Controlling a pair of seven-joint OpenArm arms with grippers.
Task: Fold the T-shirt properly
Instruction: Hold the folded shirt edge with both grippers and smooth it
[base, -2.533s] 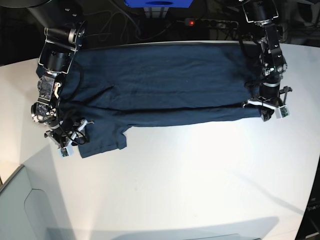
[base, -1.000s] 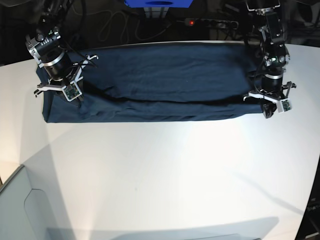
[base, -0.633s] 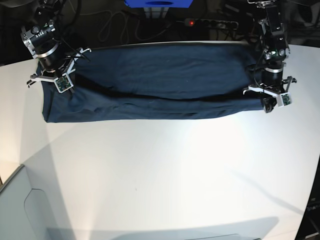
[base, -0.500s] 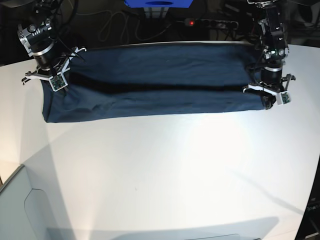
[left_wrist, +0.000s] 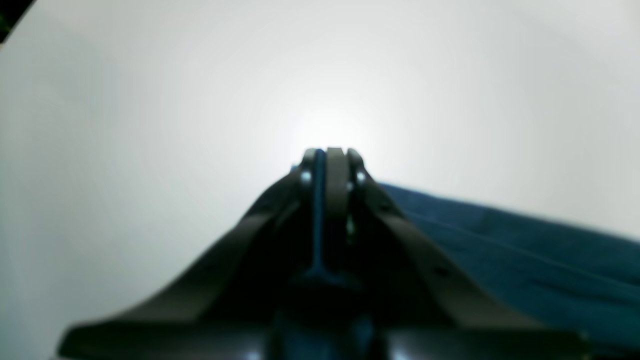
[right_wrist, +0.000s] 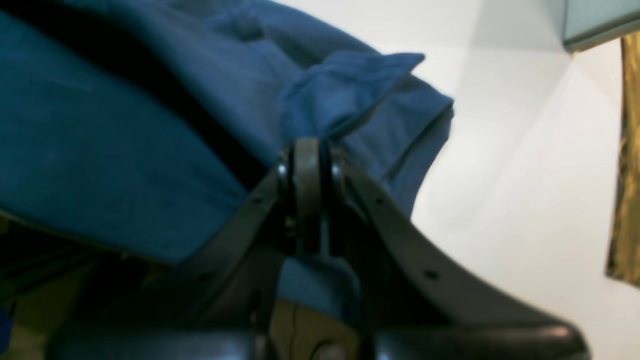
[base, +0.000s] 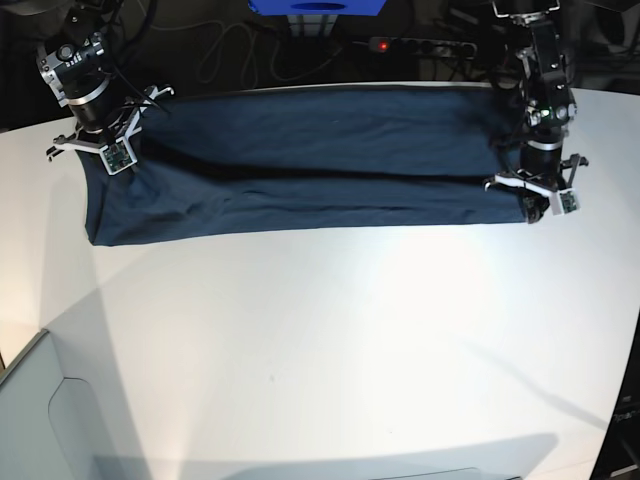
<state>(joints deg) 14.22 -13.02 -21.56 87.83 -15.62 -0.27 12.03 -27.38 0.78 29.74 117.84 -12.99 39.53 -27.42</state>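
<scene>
- Both sets of fingers are clenched on cloth: the right gripper (right_wrist: 307, 150) pinches a bunched corner, and the left gripper (left_wrist: 330, 155) nips a thin edge of the same garment.
- One plain dark navy-blue cotton T-shirt (base: 310, 165) lies stretched in a long band across the far side of the white table (base: 350, 350), an arm at each end.
- Judging by that, a lengthwise fold is under way; next, both ends want carrying together and laying down flat, evenly.
- Count: one shirt, two grippers.
</scene>
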